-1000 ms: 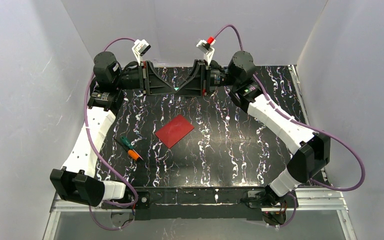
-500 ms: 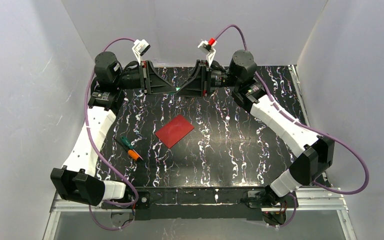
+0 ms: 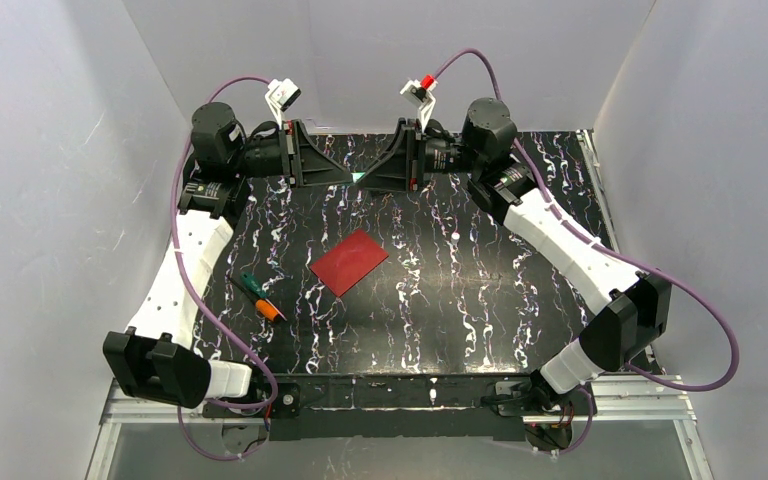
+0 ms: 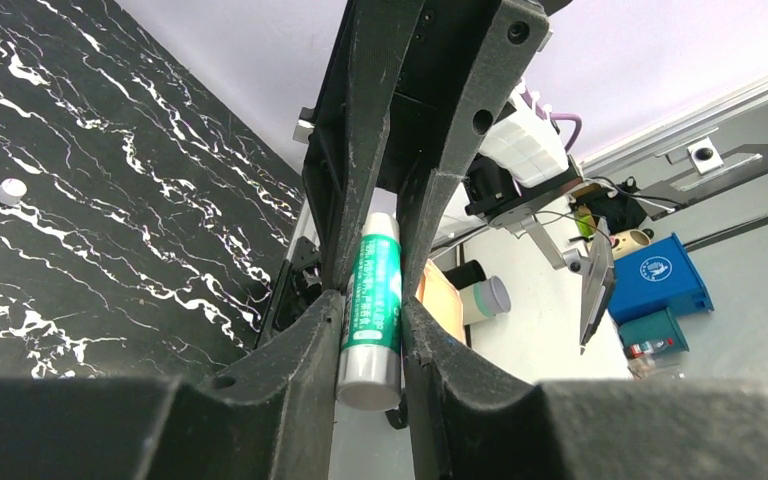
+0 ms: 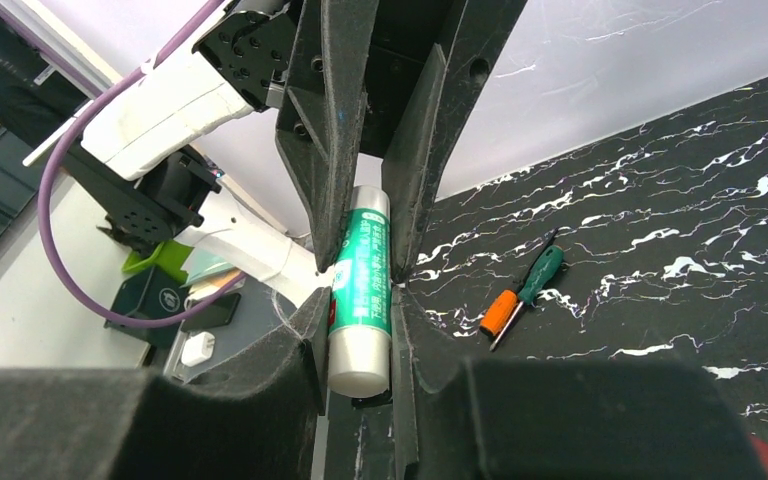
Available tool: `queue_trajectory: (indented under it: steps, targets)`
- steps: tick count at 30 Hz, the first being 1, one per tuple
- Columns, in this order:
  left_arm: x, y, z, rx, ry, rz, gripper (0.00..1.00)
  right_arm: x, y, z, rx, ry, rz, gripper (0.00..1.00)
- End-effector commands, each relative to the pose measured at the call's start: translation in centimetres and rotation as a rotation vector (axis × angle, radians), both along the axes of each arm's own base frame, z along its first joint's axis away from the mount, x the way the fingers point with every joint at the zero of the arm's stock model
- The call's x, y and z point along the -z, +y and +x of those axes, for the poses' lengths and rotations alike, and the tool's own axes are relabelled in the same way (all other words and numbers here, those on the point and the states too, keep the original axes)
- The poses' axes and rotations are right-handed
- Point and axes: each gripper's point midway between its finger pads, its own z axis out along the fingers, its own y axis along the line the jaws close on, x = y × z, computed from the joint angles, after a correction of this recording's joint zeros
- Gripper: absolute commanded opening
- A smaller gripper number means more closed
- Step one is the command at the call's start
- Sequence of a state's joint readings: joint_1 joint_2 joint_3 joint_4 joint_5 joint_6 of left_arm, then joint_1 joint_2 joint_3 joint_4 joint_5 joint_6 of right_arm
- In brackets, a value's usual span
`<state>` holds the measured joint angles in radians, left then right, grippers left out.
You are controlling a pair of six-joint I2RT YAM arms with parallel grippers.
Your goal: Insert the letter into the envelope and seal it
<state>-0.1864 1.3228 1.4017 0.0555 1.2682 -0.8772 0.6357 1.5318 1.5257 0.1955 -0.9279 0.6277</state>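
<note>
The left pincer [image 4: 372, 312] pinches one end of the green and white glue tube [image 4: 370, 285]; the right pincer [image 5: 358, 300] pinches the other. I think one must hold tight while the other twists. The dark red paper envelope [image 3: 350, 262] lies flat on the black counter [image 3: 480, 290].

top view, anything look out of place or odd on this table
Yes. A green and an orange screwdriver lie left of the envelope and seem unrelated to the job. No white letter shows anywhere. A small white cap lies loose on the table. The left gripper and right gripper both clamp one glue stick.
</note>
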Motion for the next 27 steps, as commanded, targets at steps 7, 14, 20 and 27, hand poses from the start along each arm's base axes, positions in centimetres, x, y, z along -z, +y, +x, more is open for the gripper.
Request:
queue_trajectory:
  steps: [7,14,20,27]
  targets:
    - [-0.9,0.4,-1.9,0.08,-0.029,-0.005,0.46,-1.6,-1.1,1.0,0.061,-0.045,0.042,0.01]
    - [-0.5,0.2,-1.1,0.054,0.002,-0.003,0.38,-1.8,-0.8,0.5,0.015,-0.044,0.051,0.01]
    - [-0.1,0.1,-0.1,0.036,0.051,-0.004,0.34,-1.5,-0.6,0.2,-0.012,-0.039,0.045,0.01]
    - [-0.6,0.0,0.2,0.029,0.046,-0.007,0.41,-0.8,-0.2,0.2,-0.015,-0.036,0.017,0.01]
